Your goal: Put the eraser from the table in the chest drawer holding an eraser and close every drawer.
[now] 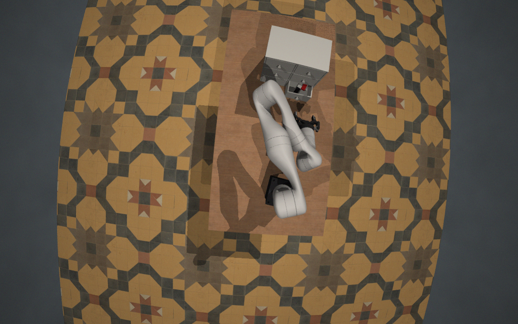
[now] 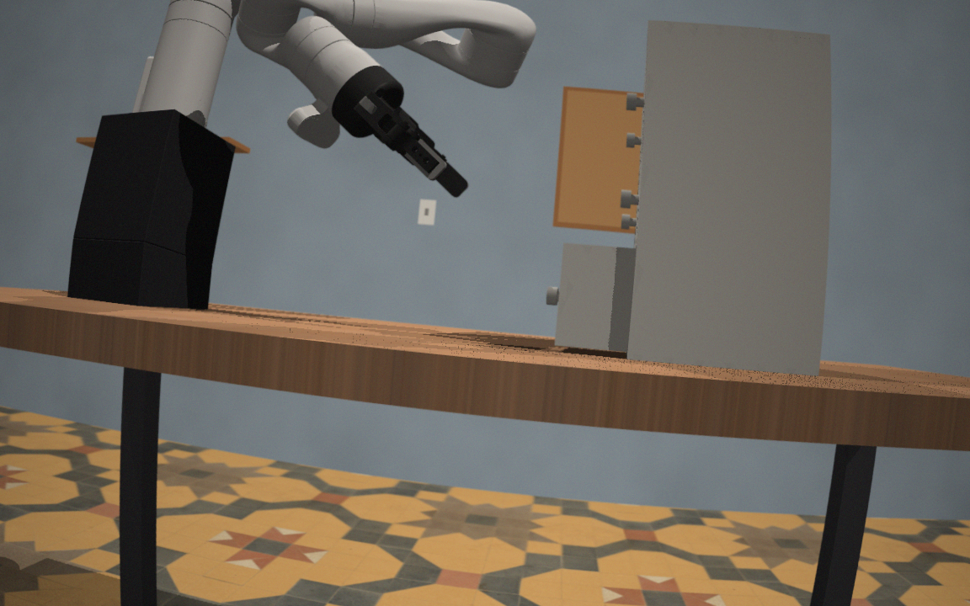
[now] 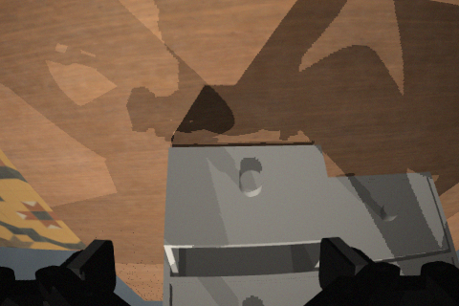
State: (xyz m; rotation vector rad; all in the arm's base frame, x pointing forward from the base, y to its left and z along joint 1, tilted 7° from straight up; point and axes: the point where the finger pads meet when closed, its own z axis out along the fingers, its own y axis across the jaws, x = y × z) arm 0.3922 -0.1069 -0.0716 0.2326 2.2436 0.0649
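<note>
The grey chest (image 1: 297,48) stands at the far end of the table. Its bottom right drawer (image 1: 300,91) is pulled out and holds a red eraser (image 1: 304,87) with a small dark and white thing beside it. From the side the drawer (image 2: 593,296) sticks out near table height. My gripper (image 1: 310,122) is open and empty, in the air in front of the open drawer and well back from it, seen from the side (image 2: 449,178). In the wrist view the drawer's front with its knob (image 3: 251,172) is above and between my fingers; its contents are hidden.
The other drawers (image 1: 279,67) look pushed in. My arm's black base (image 2: 143,210) stands at the near end of the table. My elbow (image 1: 270,93) reaches close to the chest's left front. The table's right edge (image 1: 330,120) is near the gripper.
</note>
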